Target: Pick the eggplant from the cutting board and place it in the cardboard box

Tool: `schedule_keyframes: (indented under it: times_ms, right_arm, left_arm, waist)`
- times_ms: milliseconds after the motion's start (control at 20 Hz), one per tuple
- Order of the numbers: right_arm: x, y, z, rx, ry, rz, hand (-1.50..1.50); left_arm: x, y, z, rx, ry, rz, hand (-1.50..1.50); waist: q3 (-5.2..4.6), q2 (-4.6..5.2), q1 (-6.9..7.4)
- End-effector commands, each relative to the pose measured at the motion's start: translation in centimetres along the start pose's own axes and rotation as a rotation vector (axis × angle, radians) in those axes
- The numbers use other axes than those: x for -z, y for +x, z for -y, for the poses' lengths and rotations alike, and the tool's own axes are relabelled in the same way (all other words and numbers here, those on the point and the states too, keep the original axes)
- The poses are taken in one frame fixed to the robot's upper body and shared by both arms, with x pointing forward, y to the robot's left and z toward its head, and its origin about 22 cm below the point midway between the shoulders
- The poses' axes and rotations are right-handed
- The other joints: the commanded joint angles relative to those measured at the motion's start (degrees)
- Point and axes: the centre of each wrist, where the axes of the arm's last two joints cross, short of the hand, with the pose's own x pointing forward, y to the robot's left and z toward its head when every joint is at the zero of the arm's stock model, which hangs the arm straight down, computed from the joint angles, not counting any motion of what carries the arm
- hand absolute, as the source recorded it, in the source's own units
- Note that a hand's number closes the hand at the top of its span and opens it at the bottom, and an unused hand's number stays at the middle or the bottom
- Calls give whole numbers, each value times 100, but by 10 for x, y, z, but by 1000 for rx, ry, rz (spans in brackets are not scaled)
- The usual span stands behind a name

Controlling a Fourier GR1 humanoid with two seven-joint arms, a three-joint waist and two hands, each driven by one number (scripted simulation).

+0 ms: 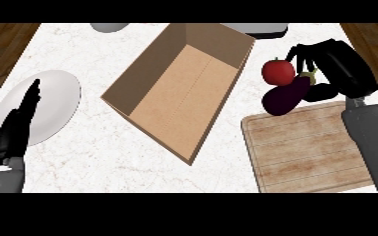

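White marble counter bearing an open cardboard box, wooden cutting board, white plate

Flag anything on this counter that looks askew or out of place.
The cardboard box lies skewed, at an angle to the counter's edges and the cutting board. The eggplant overhangs the board's far corner, gripped by the right hand, beside a red fruit. Nothing looks spilled or damaged.

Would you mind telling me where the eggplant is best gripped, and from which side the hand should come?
Grip the eggplant at its narrower stem end, coming from the right, where the right hand curls round it. It lies slanted, fat end toward the cardboard box, and a red fruit crowds its upper side.
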Motion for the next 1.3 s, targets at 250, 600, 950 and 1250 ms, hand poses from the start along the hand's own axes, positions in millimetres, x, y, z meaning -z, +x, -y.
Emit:
schedule_keyframes:
  times_ms: [250, 600, 950, 1250]
  right_arm:
    - [59, 95, 33, 223, 19, 92, 150]
    - [106, 132, -7, 360, 25, 25, 150]
    - [164, 168, -22, 443, 75, -38, 150]
    - [187, 180, -43, 405, 108, -73, 150]
  left_arm:
    - [-2, 17, 1, 15, 10, 2, 0]
    - [15, -7, 1, -5, -4, 16, 0]
    - [9, 0, 5, -11, -13, 28, 0]
    - [15, 15, 12, 5, -20, 40, 0]
  waist:
    - [0, -17, 69]
    - [-1, 40, 74]
    - [0, 60, 163]
    - [0, 76, 256]
